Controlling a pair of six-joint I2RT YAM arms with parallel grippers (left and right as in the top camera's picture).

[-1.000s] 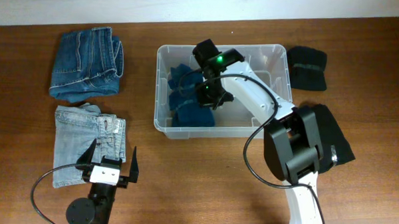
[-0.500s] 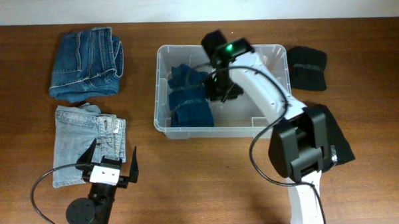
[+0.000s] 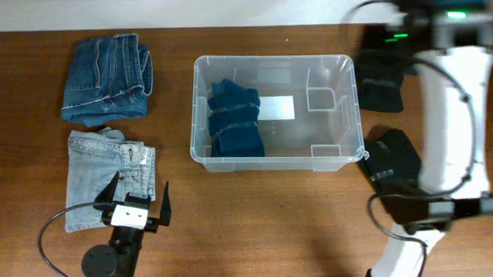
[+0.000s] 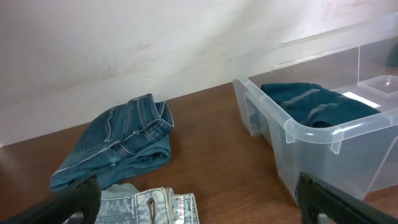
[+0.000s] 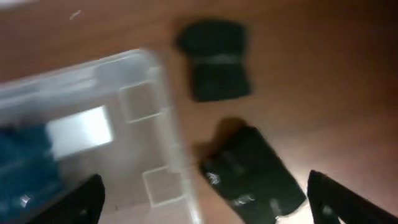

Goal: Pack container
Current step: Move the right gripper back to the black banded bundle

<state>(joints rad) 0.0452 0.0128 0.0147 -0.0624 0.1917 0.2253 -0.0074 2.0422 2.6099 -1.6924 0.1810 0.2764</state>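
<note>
The clear container [image 3: 274,60] stands mid-table with a white label [image 3: 276,107] on its bottom. A folded dark blue garment [image 3: 235,122] lies in its left half. My right arm [image 3: 453,96] is raised high over the table's right end. Its gripper [image 5: 208,196] is open and empty in the blurred right wrist view, hanging above the container's right wall [image 5: 177,155] and a black garment [image 5: 255,171]. My left gripper [image 3: 136,202] rests open near the front left. In the left wrist view it [image 4: 199,202] holds nothing, with light blue jeans [image 4: 149,205] just below.
Folded dark blue jeans [image 3: 109,76] lie at the back left, with light blue jeans [image 3: 109,179] in front of them. Two black garments lie right of the container: one at the back [image 3: 378,83], one nearer [image 3: 402,160] and partly under the right arm.
My right gripper was closed at the container. It then rose and swung out to the right, and has now opened. The left arm has not moved.
</note>
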